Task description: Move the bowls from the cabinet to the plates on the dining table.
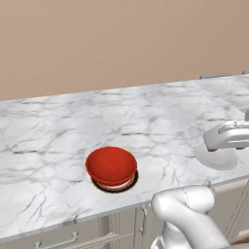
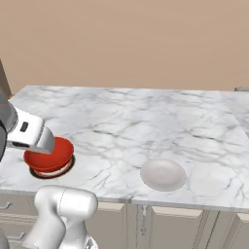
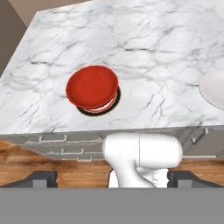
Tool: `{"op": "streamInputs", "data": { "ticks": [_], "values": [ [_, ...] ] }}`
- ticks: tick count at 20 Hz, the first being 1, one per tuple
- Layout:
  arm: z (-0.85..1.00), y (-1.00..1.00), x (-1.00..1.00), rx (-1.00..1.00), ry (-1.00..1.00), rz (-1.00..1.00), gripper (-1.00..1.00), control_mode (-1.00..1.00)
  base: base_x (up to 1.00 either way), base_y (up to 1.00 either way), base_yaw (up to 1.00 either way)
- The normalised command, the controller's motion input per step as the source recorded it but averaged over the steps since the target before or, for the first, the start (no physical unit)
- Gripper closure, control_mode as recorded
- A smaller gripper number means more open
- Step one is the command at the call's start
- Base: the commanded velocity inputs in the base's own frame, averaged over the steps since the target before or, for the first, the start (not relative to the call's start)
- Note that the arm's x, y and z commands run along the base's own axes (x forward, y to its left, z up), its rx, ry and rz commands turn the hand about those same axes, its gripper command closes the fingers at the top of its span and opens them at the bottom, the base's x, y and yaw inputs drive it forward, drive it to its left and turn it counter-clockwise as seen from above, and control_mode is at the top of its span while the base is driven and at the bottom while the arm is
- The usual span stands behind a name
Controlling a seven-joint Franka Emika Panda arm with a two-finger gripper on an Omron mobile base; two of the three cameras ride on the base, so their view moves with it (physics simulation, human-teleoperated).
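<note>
A plain tan wall (image 1: 121, 44) rises behind the dining table (image 1: 160, 112), a long white marble top with grey veins and a beige panelled front carrying silver bar handles (image 3: 52, 139). Wooden floor (image 3: 65, 168) shows below the front in the hand view.

On the marble, near the front edge, sits a glossy red bowl (image 1: 111, 166), resting on a dark plate (image 1: 115, 188) that shows as a thin dark rim under its base. In the left base view the bowl lies at about seven o'clock from the table's middle. In the right base view the bowl (image 2: 50, 154) is partly covered by the arm.

A pale, empty-looking round dish (image 2: 163, 174) lies at three o'clock from the bowl, well apart, also near the front edge.

The gripper (image 3: 112, 178) hangs in front of the table, above the floor, its two dark fingertips (image 3: 41, 178) spread wide with nothing between them.
</note>
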Motion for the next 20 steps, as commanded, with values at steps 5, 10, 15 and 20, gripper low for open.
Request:
{"op": "streamInputs", "data": {
  "ticks": [5,10,15,20],
  "values": [
    [0.00,-0.04,0.00,0.00,0.00,0.00,-1.00,-1.00,0.00,0.00,0.00],
    [0.00,0.00,0.00,0.00,0.00,0.00,-1.00,-1.00,0.00,0.00,0.00],
    [0.00,0.00,0.00,0.00,0.00,0.00,-1.00,1.00,0.00,0.00,0.00],
    [0.00,0.00,0.00,0.00,0.00,0.00,-1.00,1.00,-0.25,0.03,0.00]
  ]
}}
